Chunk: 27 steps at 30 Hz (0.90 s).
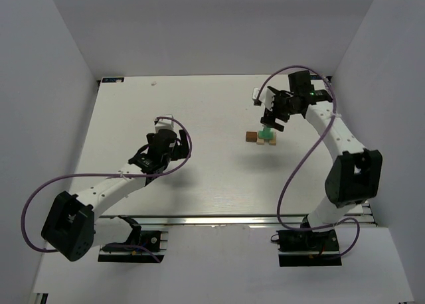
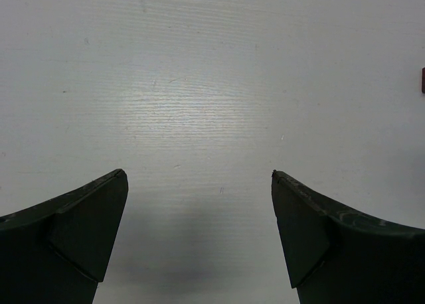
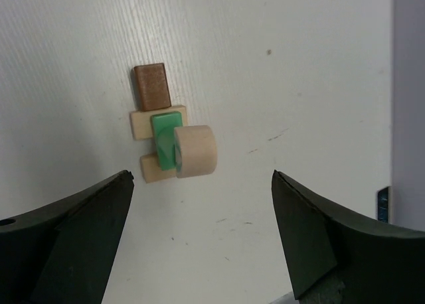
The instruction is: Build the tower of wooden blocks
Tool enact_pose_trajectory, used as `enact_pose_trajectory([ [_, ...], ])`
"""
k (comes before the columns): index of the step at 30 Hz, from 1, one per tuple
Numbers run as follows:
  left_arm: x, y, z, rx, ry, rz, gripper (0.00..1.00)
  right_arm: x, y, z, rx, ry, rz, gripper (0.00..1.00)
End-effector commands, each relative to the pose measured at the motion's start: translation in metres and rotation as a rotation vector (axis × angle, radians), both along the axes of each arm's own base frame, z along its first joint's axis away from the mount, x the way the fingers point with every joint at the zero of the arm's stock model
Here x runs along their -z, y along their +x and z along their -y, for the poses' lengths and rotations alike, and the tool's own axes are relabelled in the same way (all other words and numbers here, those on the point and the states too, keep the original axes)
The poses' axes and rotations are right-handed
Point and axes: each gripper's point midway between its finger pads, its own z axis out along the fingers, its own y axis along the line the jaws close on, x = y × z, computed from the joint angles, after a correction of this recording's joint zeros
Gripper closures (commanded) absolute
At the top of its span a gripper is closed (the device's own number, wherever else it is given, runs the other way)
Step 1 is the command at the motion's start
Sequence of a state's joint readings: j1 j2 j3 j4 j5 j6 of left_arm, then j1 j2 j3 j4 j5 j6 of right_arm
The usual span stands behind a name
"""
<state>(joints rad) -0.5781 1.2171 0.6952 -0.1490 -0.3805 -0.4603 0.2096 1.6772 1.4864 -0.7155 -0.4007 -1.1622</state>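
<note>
The wood block tower (image 3: 174, 147) stands on the white table: two pale tan blocks at the bottom, a mint green block (image 3: 165, 138) across them, and a pale tan rounded block (image 3: 196, 151) on top. A dark brown block (image 3: 152, 86) lies flat beside it, touching one tan block. In the top view the tower (image 1: 267, 137) and brown block (image 1: 251, 137) sit right of centre. My right gripper (image 3: 202, 178) is open and empty, above and just past the tower. My left gripper (image 2: 199, 174) is open and empty over bare table, at centre left (image 1: 159, 135).
A small dark red edge (image 2: 423, 79) shows at the right border of the left wrist view. White walls enclose the table (image 1: 199, 184) at the left, back and right. A small white piece is part of the right arm's wrist.
</note>
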Motion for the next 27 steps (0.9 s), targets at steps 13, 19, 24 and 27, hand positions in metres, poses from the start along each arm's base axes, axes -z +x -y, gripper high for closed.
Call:
enact_pose_trajectory([
  [13, -0.077, 0.006, -0.027, -0.199, -0.044, 0.082, 0.02, -0.13, 0.002, 0.063, 1.122, 0.726, 0.19, 0.11],
  [19, -0.084, 0.007, -0.055, -0.28, -0.092, 0.099, 0.02, -0.042, -0.044, 0.09, 1.49, 0.686, -0.005, 0.11],
  [24, -0.078, 0.002, -0.072, -0.333, -0.135, 0.111, 0.02, -0.022, -0.079, 0.102, 1.568, 0.791, 0.021, 0.11],
  [27, -0.074, 0.001, -0.075, -0.344, -0.145, 0.095, 0.02, -0.024, -0.09, 0.099, 1.52, 0.84, 0.027, 0.11],
])
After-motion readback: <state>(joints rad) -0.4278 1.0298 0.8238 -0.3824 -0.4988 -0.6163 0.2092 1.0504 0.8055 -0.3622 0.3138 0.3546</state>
